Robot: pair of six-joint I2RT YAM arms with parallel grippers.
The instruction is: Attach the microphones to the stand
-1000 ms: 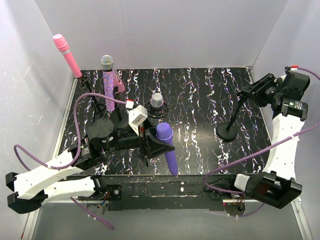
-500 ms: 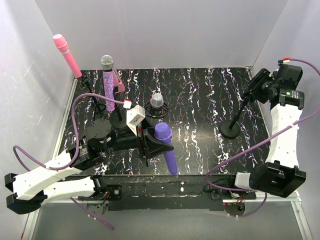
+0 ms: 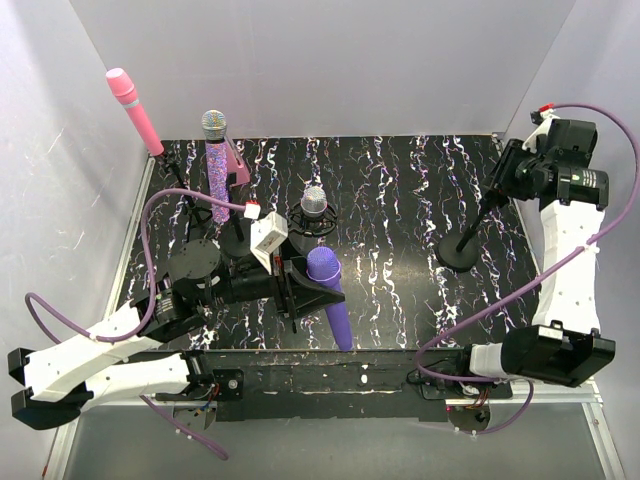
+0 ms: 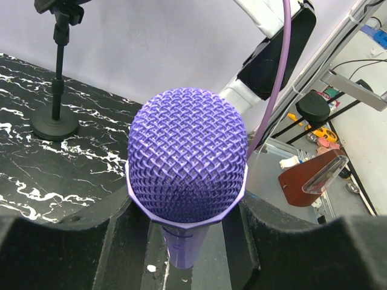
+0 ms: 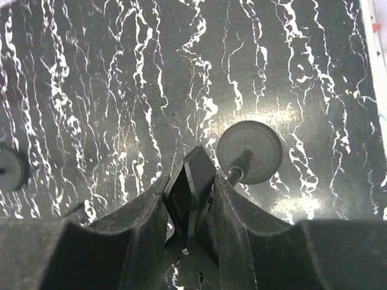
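My left gripper [image 3: 312,290] is shut on the plain purple microphone [image 3: 331,298] and holds it near the table's front. In the left wrist view its mesh head [image 4: 187,162] fills the space between my fingers [image 4: 115,229]. My right gripper [image 3: 507,183] is shut on the black clip [image 5: 191,184] at the top of the empty stand, whose round base [image 3: 459,253] [image 5: 249,151] sits on the table at the right. The pink microphone [image 3: 133,110], the glittery purple microphone [image 3: 215,165] and the silver-grey microphone [image 3: 314,203] each sit in a stand at the left.
A pink wedge block [image 3: 239,166] lies behind the glittery microphone. Black stand bases [image 3: 195,258] crowd the left half of the marbled black table [image 3: 400,190]. White walls close in the back and both sides. Purple cables loop from both arms.
My right gripper has turned almost in place, still on the clip, and the stand's base has slid slightly away. My left gripper with the purple microphone has shifted slightly left.
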